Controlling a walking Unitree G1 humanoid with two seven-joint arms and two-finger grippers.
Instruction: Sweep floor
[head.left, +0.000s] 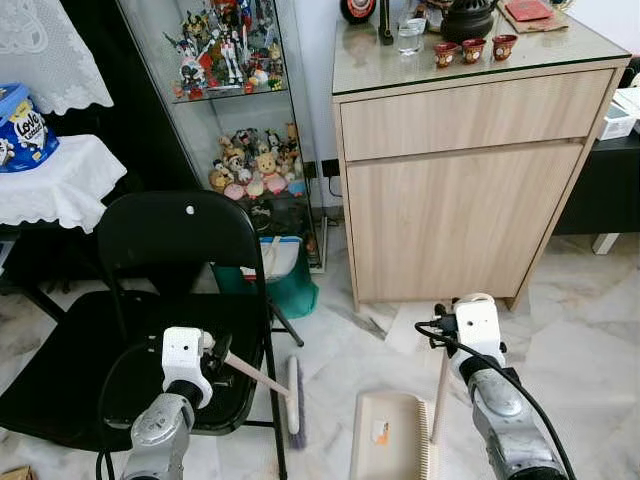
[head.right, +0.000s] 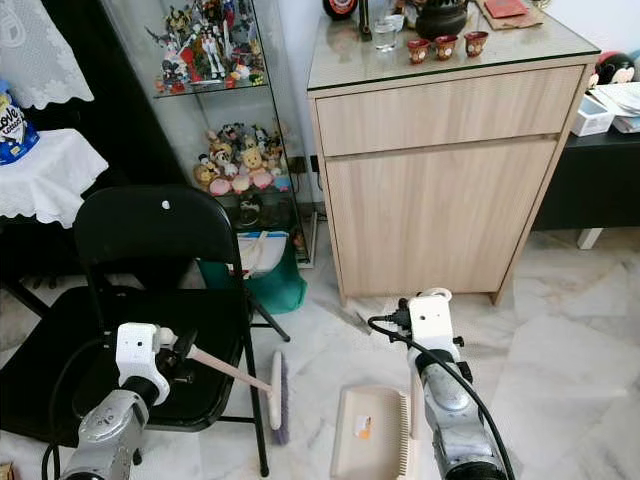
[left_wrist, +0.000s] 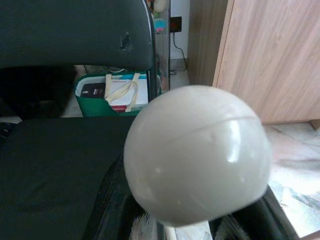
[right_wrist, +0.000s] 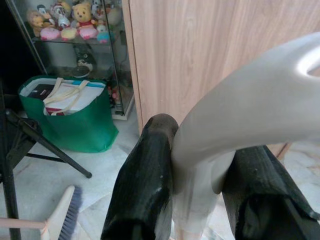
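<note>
The left gripper (head.left: 212, 358), beside the black chair (head.left: 170, 240), has its fingers clamped on the broom (head.left: 293, 398) handle, whose rounded end shows at the wrist camera. The broom head rests on the marble floor (head.left: 580, 330). Right of it lies the dustpan (head.left: 388, 435); the right gripper (right_wrist: 200, 190) fingers (right_wrist: 150, 175) pinch its upright handle before the cabinet (head.left: 450, 200).
</note>
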